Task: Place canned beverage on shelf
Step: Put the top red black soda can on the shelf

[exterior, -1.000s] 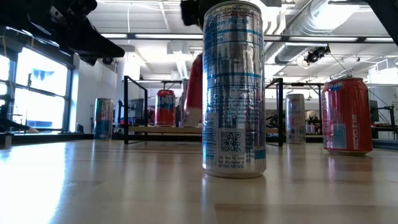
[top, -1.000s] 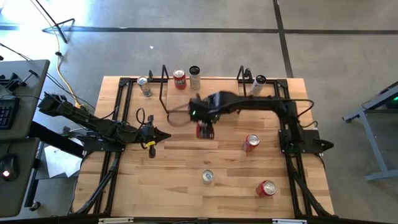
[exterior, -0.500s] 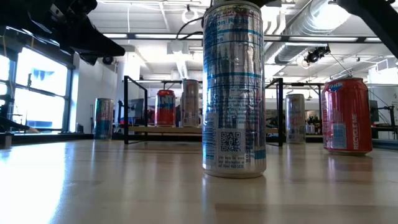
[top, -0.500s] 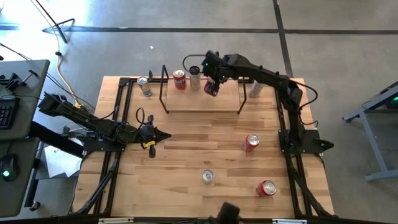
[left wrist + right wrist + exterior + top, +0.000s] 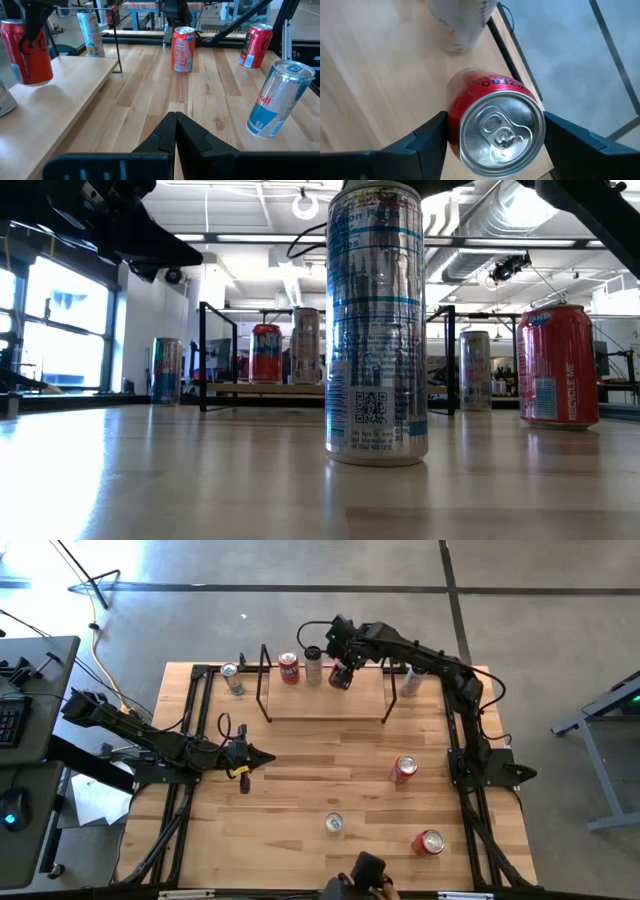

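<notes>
At the left of the high view, the left gripper (image 5: 243, 759) hovers above the table (image 5: 300, 790) with its fingers pressed together, well apart from everything else. Up and slightly to its left, near the table's far edge, a silver can (image 5: 231, 678) stands just outside the shelf (image 5: 325, 705), the low light-wood board with a black wire frame at each end. On the shelf's far strip a red can (image 5: 289, 667) and then a pale can (image 5: 313, 665) stand side by side. Just right of them, in the upper middle of the frame, the right gripper (image 5: 340, 671) holds a red canned beverage (image 5: 340, 676) over the shelf; in the right wrist view the can (image 5: 490, 127) sits upright between the two widely spread fingers (image 5: 425, 137), its pull-tab top facing the camera. Whether its base already rests on the board is hard to tell, though the left wrist view suggests the can (image 5: 25, 50) hangs a little above it. Further right, another pale can (image 5: 414, 676) stands beyond the shelf's right frame. In the lower right quarter of the high view are a red can standing upright, a silver can near the bottom centre (image 5: 333, 825), and a second red can (image 5: 428, 842) near the front edge.
</notes>
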You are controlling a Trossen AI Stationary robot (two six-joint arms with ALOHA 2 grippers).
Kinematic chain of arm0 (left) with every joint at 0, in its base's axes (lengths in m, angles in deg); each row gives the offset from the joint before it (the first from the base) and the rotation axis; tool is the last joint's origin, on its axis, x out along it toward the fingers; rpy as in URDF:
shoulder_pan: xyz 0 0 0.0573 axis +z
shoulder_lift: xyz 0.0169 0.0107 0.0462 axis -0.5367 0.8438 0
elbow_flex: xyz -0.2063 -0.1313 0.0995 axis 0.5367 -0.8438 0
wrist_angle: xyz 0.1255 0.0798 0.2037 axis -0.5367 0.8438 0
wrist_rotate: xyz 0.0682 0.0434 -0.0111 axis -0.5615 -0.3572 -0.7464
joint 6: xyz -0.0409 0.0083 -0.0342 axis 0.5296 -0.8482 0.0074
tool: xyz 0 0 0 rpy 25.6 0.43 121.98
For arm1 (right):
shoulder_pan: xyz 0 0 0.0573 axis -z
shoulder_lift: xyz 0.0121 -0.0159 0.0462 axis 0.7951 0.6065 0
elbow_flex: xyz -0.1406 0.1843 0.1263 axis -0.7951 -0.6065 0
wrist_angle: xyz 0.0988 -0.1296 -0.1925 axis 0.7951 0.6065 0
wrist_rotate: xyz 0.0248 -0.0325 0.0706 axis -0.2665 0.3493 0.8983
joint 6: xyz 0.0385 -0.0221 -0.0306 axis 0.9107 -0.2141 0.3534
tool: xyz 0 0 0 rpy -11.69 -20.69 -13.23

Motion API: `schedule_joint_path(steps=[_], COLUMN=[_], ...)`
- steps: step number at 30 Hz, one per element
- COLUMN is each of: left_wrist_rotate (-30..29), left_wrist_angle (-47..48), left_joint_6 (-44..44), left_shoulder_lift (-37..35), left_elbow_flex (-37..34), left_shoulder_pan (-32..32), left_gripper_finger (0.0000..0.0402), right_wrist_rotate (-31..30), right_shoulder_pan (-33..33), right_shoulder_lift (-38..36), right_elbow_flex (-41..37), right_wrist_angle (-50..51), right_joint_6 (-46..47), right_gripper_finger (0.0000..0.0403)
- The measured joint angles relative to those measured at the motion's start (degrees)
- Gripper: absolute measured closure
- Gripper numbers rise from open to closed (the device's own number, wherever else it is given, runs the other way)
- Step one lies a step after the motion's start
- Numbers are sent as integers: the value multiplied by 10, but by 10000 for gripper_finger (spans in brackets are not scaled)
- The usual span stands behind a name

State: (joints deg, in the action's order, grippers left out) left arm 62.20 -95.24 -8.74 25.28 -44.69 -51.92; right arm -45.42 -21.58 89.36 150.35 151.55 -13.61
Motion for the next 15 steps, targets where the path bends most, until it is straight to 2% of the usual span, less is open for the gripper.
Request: schedule_joint_path(steps=[15], left_wrist_rotate=[0], left_wrist_angle=[3], left_joint_6=[1], left_shoulder_lift=[3], left_elbow_flex=[0], left_shoulder_pan=[0], left_gripper_finger=[402], right_wrist_rotate=[-15], right_shoulder_pan=[0], right_shoulder_lift=[18], right_elbow_flex=[0], right_wrist_angle=[-18], right_joint_6=[-39], right_gripper_finger=[123])
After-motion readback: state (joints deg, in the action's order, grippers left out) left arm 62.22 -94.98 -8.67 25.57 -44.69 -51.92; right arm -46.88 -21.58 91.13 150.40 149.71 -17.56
